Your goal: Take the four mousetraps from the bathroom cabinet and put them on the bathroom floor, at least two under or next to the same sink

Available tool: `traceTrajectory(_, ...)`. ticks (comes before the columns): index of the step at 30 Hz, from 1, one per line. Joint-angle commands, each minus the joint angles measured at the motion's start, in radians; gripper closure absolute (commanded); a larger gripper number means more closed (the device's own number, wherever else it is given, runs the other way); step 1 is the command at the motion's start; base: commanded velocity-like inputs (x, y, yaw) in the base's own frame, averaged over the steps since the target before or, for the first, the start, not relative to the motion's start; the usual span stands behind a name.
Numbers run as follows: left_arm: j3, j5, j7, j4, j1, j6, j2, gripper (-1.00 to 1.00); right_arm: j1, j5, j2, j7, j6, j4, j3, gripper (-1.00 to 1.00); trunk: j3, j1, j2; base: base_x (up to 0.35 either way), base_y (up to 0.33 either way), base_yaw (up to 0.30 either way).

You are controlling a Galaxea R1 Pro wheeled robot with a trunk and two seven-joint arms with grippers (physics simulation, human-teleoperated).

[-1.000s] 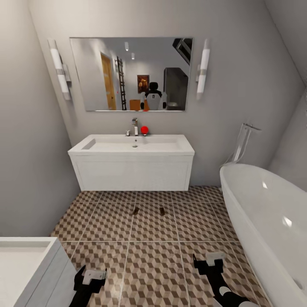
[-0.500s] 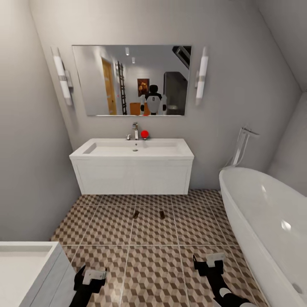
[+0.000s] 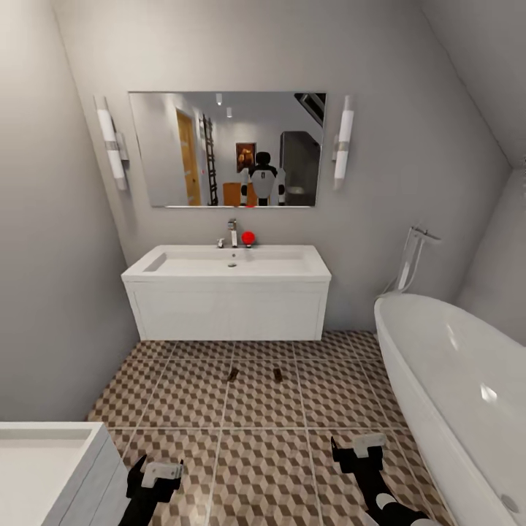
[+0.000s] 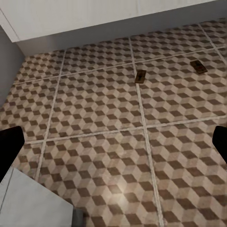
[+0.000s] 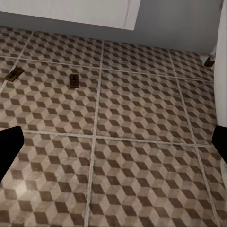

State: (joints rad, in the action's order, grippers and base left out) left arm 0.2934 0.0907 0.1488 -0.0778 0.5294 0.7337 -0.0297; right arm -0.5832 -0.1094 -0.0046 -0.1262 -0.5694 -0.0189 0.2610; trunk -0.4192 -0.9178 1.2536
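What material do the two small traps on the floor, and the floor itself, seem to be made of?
The mousetraps look like brown wood with dark metal wire, matte; they are too small to be sure. The bathroom floor looks like printed ceramic tile: pale grout lines and a faint sheen.

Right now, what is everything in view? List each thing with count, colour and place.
mousetraps: two, brown, on the floor before the sink, left one, right one, apart
bathroom floor: brown, beige and white cube tiles
sink: one, white, on a white vanity at the far wall
faucet: one, chrome, behind the basin
red ball: one, beside the faucet
mirror: one, above the sink
wall lights: two, white, flanking the mirror
bathtub: one, white, at right
left gripper: open, empty
right gripper: open, empty
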Motion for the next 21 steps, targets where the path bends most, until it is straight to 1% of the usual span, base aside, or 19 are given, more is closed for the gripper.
traceTrajectory(1, 0.009, 0.009, 0.0, -0.003, 0.002, 0.005, 0.001, -1.0, -0.001, -0.01, 0.0, -0.001, -0.003, 0.0, 0.009, -1.0, 0.004, 0.004, -0.007, 0.0, 0.0, 0.0)
traceTrajectory(21, 0.009, 0.009, 0.0, -0.003, 0.001, 0.003, 0.001, -1.0, -0.001, -0.01, 0.0, -0.001, -0.003, 0.0, 0.009, -1.0, 0.099, 0.081, -0.147, 0.0, 0.0, 0.0)
